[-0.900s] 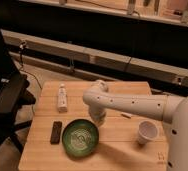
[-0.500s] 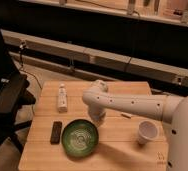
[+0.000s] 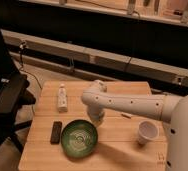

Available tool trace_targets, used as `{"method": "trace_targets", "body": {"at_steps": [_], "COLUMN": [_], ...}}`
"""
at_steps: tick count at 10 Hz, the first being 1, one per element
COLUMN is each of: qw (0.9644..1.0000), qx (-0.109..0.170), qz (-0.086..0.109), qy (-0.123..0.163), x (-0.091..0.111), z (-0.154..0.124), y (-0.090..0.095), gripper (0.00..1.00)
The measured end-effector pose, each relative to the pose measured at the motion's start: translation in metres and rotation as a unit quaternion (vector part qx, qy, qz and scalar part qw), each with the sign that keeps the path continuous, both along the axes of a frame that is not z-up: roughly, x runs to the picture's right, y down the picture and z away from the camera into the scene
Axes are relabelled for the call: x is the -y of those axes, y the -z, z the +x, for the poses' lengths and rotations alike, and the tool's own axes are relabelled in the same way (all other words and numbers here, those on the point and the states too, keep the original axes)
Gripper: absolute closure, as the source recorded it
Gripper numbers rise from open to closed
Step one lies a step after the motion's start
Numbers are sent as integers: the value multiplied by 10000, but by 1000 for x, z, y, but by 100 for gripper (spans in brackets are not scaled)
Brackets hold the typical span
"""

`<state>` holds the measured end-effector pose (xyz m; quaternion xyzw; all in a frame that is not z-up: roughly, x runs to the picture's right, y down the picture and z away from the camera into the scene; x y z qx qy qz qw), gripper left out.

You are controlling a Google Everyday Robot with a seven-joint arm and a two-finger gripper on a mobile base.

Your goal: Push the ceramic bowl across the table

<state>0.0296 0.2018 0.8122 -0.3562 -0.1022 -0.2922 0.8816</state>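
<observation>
My gripper [image 3: 97,120] just behind the green bowl [image 3: 79,138]
Bowl rests on the table [image 3: 122,155]; my grip's state I cannot tell.

White arm [image 3: 132,102] reaching in over right edge of table [image 3: 39,150], elbow bent, gripper [image 3: 98,120] pointed down, midway between left and right edges

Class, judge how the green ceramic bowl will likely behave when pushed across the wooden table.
Wide and shallow, the ceramic bowl will probably slide rather than tip. Its glossy glaze on the plank table suggests it may skid easily. The gripper hangs by its far rim, off-centre, so the bowl might also rotate.
</observation>
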Motion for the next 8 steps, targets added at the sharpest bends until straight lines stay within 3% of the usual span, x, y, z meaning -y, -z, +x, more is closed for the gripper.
{"method": "trace_targets", "body": {"at_steps": [8], "qw": [9999], "qx": [128], "qz": [16], "qy": [82], "x": [0], "z": [-8], "y": [0], "gripper": [100]}}
